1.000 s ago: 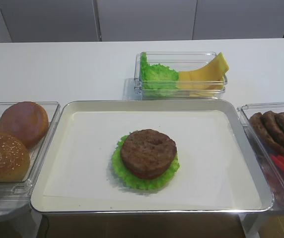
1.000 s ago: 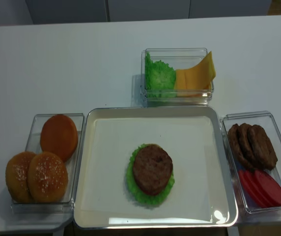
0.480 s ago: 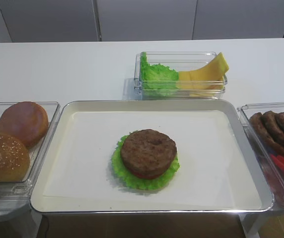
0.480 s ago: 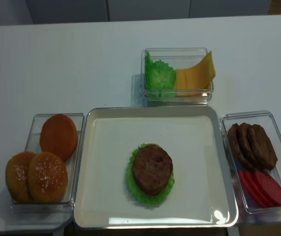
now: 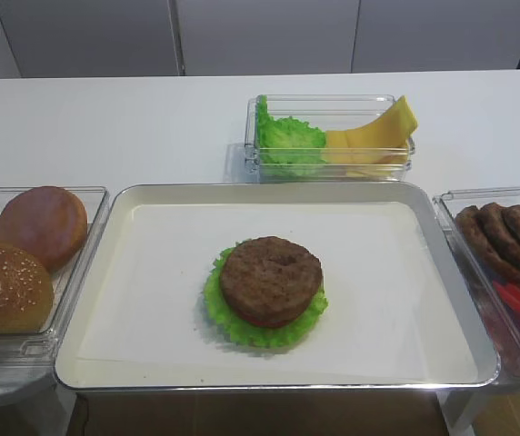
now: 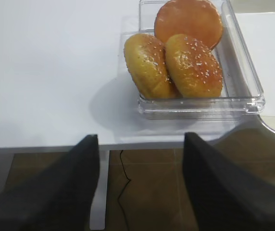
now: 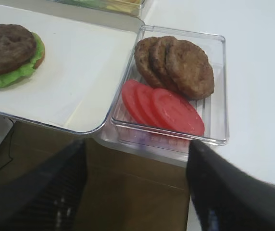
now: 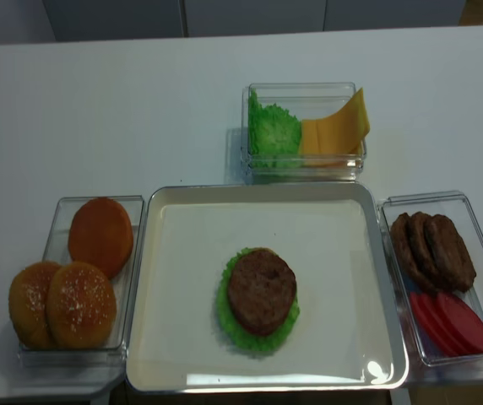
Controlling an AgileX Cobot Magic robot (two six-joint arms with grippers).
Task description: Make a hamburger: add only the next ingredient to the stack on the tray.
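Observation:
The stack sits a little front of centre on the paper-lined metal tray [image 5: 151, 272]: ruffled green lettuce [image 5: 219, 307], a thin red tomato edge, and a dark brown patty [image 5: 271, 277] lying flat on top. The patty [image 8: 262, 289] also shows from above, and the right wrist view catches the stack's patty [image 7: 7, 45] at the far left. My right gripper [image 7: 136, 156] hangs open and empty beyond the table's front edge, in front of the right-hand bin. My left gripper [image 6: 141, 144] is open and empty off the front edge, before the bun bin. Neither gripper shows in the high views.
A clear bin with sesame and plain buns [image 5: 37, 236] stands left of the tray. Right of it, a bin [image 7: 217, 86] holds loose patties [image 7: 176, 65] and tomato slices [image 7: 164, 108]. Behind the tray is a bin of lettuce and cheese [image 5: 333, 136].

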